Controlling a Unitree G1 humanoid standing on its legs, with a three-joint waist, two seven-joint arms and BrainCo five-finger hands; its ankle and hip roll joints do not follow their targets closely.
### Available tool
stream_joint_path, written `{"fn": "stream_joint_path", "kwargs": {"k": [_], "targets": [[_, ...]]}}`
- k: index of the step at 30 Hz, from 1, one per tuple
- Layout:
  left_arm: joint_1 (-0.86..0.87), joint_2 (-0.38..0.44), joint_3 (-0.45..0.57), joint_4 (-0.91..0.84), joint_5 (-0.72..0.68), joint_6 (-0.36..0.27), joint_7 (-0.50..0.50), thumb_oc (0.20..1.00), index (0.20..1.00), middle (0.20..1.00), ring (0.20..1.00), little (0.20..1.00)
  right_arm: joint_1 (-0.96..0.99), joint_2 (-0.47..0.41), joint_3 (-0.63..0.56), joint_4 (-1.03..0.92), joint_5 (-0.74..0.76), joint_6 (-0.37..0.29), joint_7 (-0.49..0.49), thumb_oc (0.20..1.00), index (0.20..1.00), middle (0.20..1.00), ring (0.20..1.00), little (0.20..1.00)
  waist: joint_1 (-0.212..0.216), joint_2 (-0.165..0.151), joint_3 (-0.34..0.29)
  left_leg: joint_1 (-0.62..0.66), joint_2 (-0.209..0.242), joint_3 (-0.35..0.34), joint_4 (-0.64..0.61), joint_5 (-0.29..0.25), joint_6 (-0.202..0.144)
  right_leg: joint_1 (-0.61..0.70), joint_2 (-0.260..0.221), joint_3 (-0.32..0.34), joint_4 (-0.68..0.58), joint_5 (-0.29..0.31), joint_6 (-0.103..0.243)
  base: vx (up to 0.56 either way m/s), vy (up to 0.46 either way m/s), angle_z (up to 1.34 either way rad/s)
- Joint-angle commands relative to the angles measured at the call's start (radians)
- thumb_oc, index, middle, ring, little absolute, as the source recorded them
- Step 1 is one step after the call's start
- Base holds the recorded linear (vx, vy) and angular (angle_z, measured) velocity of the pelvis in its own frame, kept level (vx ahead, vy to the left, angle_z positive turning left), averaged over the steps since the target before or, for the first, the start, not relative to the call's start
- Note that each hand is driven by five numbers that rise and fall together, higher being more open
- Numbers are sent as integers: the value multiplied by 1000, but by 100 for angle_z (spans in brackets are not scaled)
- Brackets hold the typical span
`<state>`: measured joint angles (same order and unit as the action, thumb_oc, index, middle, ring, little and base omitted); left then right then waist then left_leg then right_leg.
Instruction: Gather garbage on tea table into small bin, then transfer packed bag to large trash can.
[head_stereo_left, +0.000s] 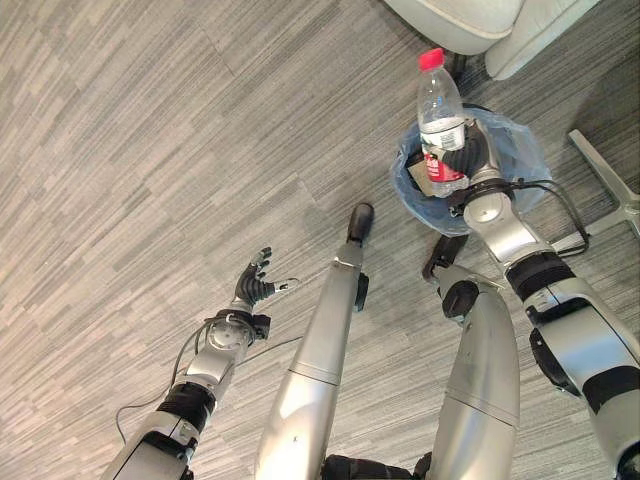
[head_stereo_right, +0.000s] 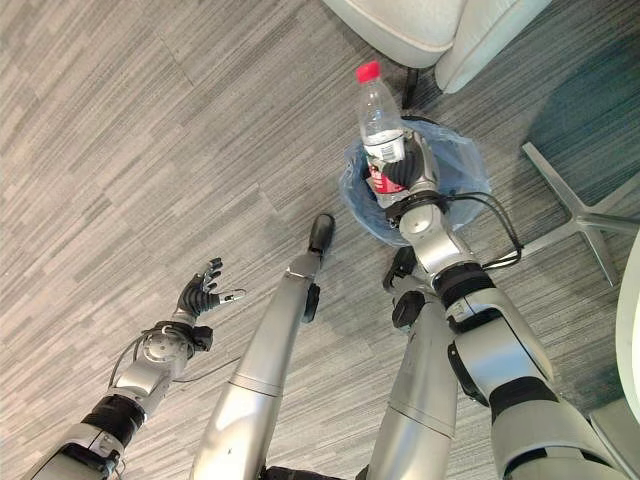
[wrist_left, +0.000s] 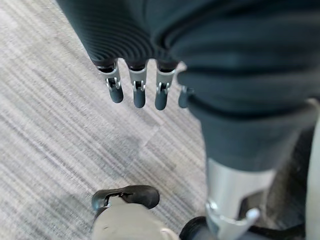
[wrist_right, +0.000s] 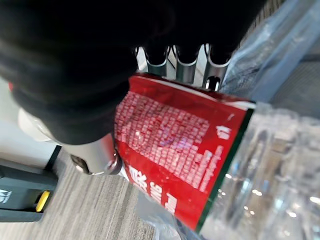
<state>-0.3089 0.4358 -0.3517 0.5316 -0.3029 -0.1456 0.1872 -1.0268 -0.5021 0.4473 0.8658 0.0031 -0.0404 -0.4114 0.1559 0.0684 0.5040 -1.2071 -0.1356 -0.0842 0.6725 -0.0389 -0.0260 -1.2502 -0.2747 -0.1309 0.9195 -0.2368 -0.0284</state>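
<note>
Right hand (head_stereo_left: 458, 160) clamped around clear bottle (head_stereo_left: 440, 110), fingers wrapped over its red label, held tilted directly above small bin (head_stereo_left: 520, 150) lined with blue bag, presumably for dropping in. Left hand (head_stereo_left: 254, 284) idle over floor, fingers straight and apart.

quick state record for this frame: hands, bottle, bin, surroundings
right hand: shut on the bottle, held above the bin
bottle: clear plastic, red cap, red label, tilted
bin: on the floor, lined with a blue bag, directly under the bottle
left hand: open, holds nothing, out over the floor
floor: grey striped carpet
chair: pale, just beyond the bin
</note>
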Motion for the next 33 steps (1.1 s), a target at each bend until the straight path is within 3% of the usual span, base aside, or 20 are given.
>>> {"fn": "stream_joint_path", "kwargs": {"k": [1, 2, 3, 4, 11, 18, 25, 32, 33], "targets": [[57, -11, -28, 38, -14, -26, 11, 1000, 1000, 1000, 1000, 1000, 82, -13, -4, -19, 42, -34, -31, 592, 592, 592, 592, 592, -9, 12, -119, 3, -6, 8, 23, -69, 17, 43, 0, -7, -39, -39, 44, -2, 5, 9], [57, -11, -28, 38, -14, -26, 11, 1000, 1000, 1000, 1000, 1000, 82, -13, -4, -18, 42, -34, -31, 736, 736, 736, 736, 736, -9, 12, -119, 3, -6, 8, 22, -69, 17, 44, 0, -7, -39, -39, 44, 2, 9, 4], [57, -13, -27, 39, -13, -24, 12, 1000, 1000, 1000, 1000, 1000, 90, -9, -2, -9, 46, -32, -29, 940, 940, 940, 940, 940, -11, 10, -119, 5, -6, 9, 23, -70, 18, 45, 3, -5, -39, -37, 45, 0, 0, 0], [55, -17, -25, 40, -13, -24, 12, 1000, 1000, 1000, 1000, 1000, 99, -5, 0, -7, 41, -31, -27, 1000, 1000, 1000, 1000, 1000, -14, 8, -119, 7, -5, 9, 24, -70, 18, 47, 4, -6, -40, -35, 46, 0, 0, 0], [59, -28, -5, 49, 11, -17, 21, 1000, 1000, 1000, 1000, 1000, 178, 4, 27, -32, -64, -11, -19, 1000, 1000, 1000, 1000, 1000, -32, 2, -122, 35, 5, 15, 9, -76, 22, 68, 16, -1, -59, -23, 53, -5, -1, -2], [77, -23, 25, 66, 57, -22, 17, 1000, 1000, 1000, 1000, 1000, 235, -114, 167, -186, -370, 2, 27, 1000, 1000, 1000, 1000, 1000, -59, -13, -114, 99, 24, 18, -52, -69, 13, 124, 33, -1, -117, -9, 66, -8, -17, -8], [54, -8, 5, 82, 71, -28, 22, 1000, 1000, 1000, 1000, 1000, 206, -92, 312, -81, -523, 33, 78, 1000, 1000, 1000, 1000, 1000, -57, -11, -105, 89, 20, 15, -48, -66, 14, 117, 27, -4, -117, -11, 74, 2, -18, 0], [25, 9, -28, 79, 65, -38, 34, 1000, 1000, 1000, 1000, 1000, 156, -2, 397, 176, -538, 68, 113, 1000, 1000, 1000, 1000, 1000, -30, 29, -74, 19, -7, 13, 2, -58, 19, 42, 11, 11, -50, -20, 66, -9, -17, 9], [15, 10, -45, 85, 72, -37, 33, 1000, 1000, 1000, 1000, 1000, 134, 12, 386, 228, -485, 67, 125, 426, 426, 426, 426, 426, -20, 40, -63, 4, -12, 13, 16, -52, 19, 27, 5, 13, -33, -20, 64, -39, -10, 19]]}}
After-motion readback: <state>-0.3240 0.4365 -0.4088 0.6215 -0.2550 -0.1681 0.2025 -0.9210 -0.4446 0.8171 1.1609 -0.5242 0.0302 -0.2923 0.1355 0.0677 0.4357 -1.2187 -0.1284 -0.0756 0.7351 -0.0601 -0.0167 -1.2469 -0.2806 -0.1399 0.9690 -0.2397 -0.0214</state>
